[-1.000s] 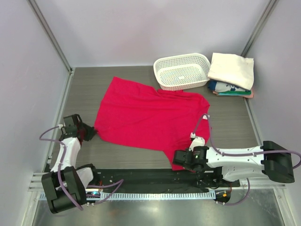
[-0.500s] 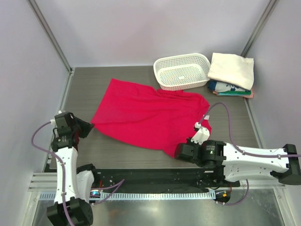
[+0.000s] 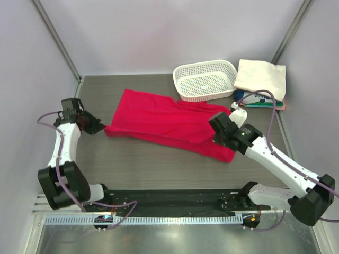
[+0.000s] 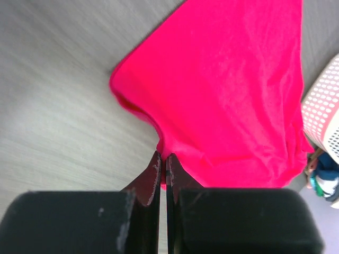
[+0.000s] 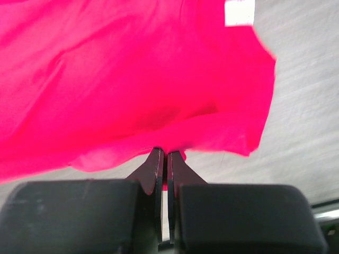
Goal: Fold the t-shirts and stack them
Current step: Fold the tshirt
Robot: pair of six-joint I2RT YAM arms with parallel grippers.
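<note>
The crimson-red t-shirt (image 3: pixel 159 120) lies partly folded over across the middle of the table. My left gripper (image 3: pixel 99 128) is shut on its left edge, and the cloth (image 4: pixel 233 90) shows pinched between the jaws (image 4: pixel 163 156) in the left wrist view. My right gripper (image 3: pixel 217 128) is shut on its right edge and holds it lifted; the red cloth (image 5: pixel 132 74) hangs over the jaws (image 5: pixel 162 153), with a white label (image 5: pixel 239 11) at the top. A cream-white folded shirt (image 3: pixel 260 78) lies on the teal-printed and pink ones (image 3: pixel 259 102) at the back right.
A white perforated basket (image 3: pixel 205 79) stands at the back, touching the red shirt's far edge and next to the folded stack. Grey walls and metal posts enclose the table on three sides. A black rail runs along the near edge.
Both grippers have carried the shirt's near edge away from the table's front toward the back. A strip along the near edge is now being folded over, so the shirt looks narrower.
</note>
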